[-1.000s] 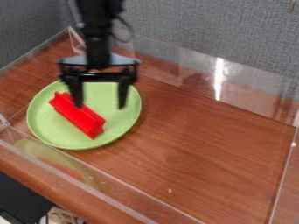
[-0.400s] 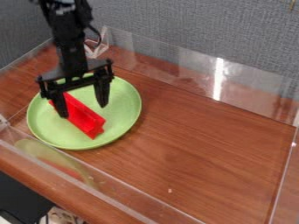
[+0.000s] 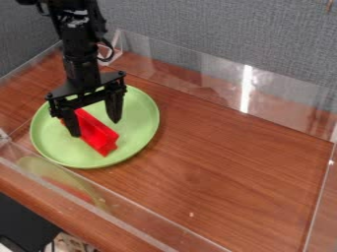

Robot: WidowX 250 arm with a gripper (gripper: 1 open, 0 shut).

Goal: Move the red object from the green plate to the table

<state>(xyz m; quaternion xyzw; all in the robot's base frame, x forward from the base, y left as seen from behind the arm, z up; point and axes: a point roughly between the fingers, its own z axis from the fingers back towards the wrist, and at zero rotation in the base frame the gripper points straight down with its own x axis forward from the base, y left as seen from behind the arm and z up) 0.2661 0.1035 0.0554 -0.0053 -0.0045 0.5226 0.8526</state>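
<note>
A bright red elongated block [image 3: 99,135] lies on the round lime-green plate [image 3: 142,125] at the left of the wood-grain table [image 3: 224,167]. My black gripper [image 3: 90,114] points straight down over the plate and is open. Its two fingers [image 3: 117,104] straddle the upper end of the red block, one on each side. Whether the fingertips touch the plate I cannot tell. The block's upper end is partly hidden behind the fingers.
Clear acrylic walls [image 3: 250,84] edge the table at the back, left and front [image 3: 93,202]. A grey fabric backdrop stands behind. Bare wood lies to the right of the plate.
The gripper has moved left and down over the plate and rolled about its axis, so its open fingers now straddle the red block. The block has not moved.
</note>
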